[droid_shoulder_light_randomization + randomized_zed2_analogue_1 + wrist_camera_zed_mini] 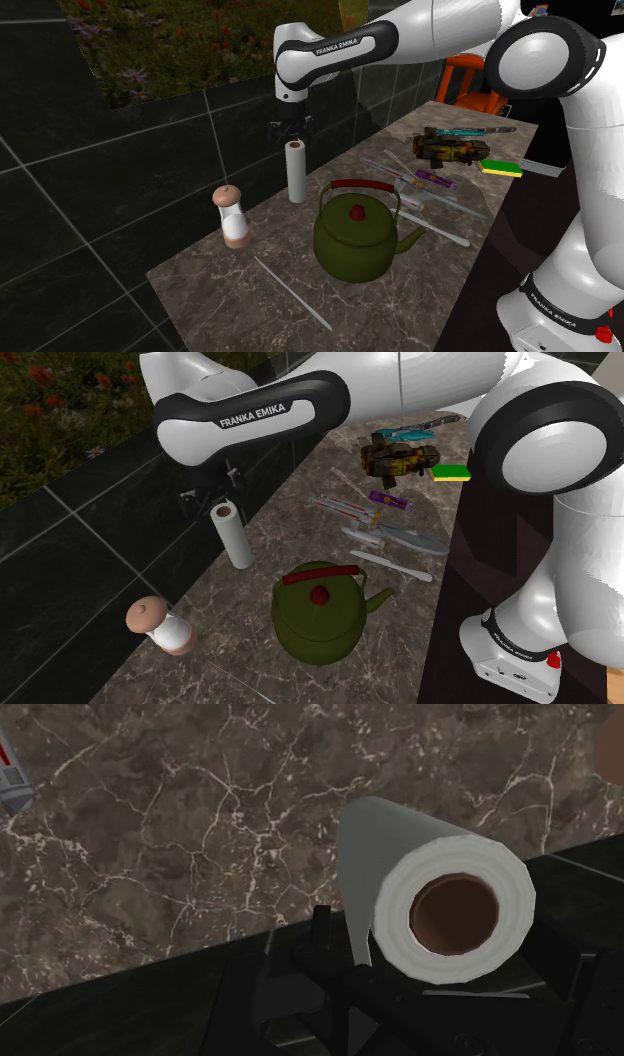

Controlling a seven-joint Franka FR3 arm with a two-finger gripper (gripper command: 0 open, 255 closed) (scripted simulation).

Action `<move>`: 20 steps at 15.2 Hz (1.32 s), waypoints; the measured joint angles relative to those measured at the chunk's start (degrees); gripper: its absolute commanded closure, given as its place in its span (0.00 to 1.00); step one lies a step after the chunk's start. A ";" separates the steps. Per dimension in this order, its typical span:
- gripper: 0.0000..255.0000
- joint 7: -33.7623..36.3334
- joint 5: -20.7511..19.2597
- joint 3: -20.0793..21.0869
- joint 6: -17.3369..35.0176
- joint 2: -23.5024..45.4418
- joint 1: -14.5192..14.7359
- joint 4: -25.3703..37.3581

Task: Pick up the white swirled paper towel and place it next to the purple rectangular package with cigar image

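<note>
Your gripper (291, 133) hangs straight over the roll (295, 172), which stands upright at the back edge of the counter (420, 300), close to the dark tiled wall (120, 190). Its long axis is vertical and its cored top end faces the hand, but you cannot tell from these views whether the gripper is open or closed. The purple package (437, 180) lies well apart toward the shoulder view's right, beyond the kettle (352, 235), so you'd likely descend along that axis, then carry that way.
</note>
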 measured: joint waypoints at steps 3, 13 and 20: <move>1.00 0.00 -0.02 -0.02 0.00 -0.02 -0.02 0.01; 1.00 -0.02 0.04 0.02 -1.34 -0.34 -0.02 1.02; 1.00 0.17 0.08 0.12 -6.53 -0.67 0.19 5.93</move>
